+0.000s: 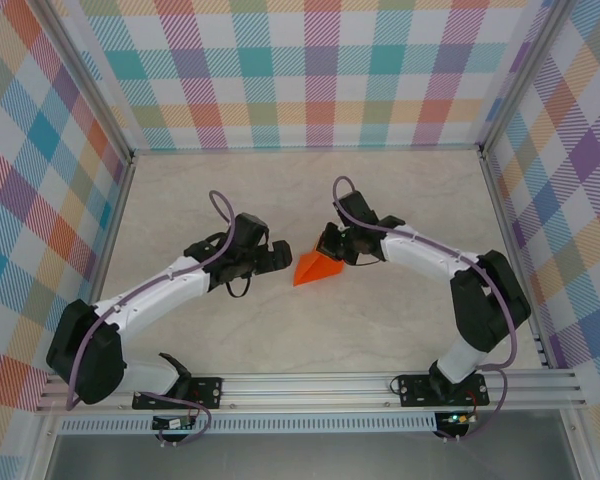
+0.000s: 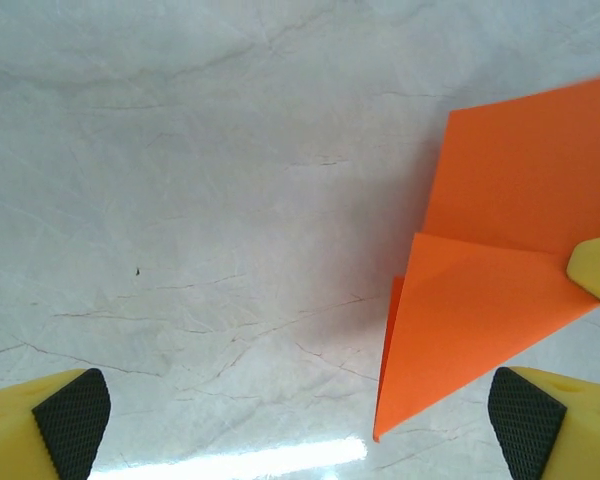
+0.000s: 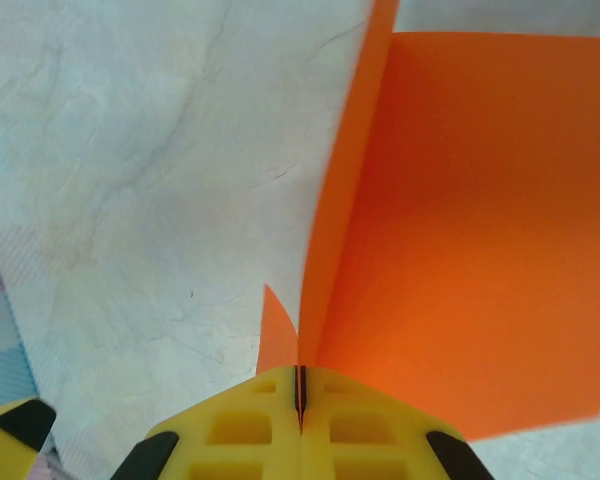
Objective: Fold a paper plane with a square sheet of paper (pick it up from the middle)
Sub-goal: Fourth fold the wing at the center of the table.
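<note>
Edge of paper plane (image 1: 315,268) in right claw (image 3: 300,378) (left claw (image 2: 298,425) agape)

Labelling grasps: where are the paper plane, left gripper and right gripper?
paper plane (image 1: 315,268), top view, orange middle.
left gripper (image 2: 298,425), left wrist view, between open fingertips.
right gripper (image 3: 300,385), right wrist view, fingertip seam.

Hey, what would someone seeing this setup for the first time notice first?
The bright folded orange paper at the middle of the pale table, pinched by the shut right gripper. The left gripper stands open just beside it, and pastel plaid walls surround the table.
</note>
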You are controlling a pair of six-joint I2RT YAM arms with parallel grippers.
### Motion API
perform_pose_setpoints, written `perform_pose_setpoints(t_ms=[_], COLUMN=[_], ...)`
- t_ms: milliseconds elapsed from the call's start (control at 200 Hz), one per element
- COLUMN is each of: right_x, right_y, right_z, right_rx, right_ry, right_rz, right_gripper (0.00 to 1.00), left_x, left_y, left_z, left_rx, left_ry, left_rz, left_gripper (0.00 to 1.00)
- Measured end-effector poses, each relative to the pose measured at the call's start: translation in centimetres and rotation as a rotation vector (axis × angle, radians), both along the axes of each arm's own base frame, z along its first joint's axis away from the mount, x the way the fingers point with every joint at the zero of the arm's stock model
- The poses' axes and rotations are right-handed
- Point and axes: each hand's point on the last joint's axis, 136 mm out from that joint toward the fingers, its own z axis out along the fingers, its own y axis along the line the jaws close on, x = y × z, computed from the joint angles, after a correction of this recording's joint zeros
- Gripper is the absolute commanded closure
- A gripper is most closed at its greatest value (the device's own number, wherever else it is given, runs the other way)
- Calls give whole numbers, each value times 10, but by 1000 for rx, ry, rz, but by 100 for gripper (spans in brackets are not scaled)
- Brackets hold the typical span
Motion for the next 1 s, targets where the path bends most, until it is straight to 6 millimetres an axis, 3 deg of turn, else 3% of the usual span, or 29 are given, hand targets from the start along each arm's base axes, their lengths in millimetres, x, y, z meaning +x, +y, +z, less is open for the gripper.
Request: perform_pose_setpoints(t_ms=[205, 325, 540, 1000], right_x=[13, 9, -4, -24], right_y=[2, 0, -5, -9], right_z=[22, 10, -28, -44], right_rx=[-4, 10, 6, 39], right_ry=[-27, 24, 167, 346], right_rz=[-83, -140, -242, -320], right_gripper=[100, 100, 97, 97], left_x=[4, 3, -2, -21], left_y=[-11, -22, -36, -79], left_z=[8, 1, -19, -58], left_rx=[-20, -35, -22, 67], left_ry=[-56, -101, -191, -371], left_rz=[-81, -178, -334, -632], left_gripper=[0, 1, 8, 20])
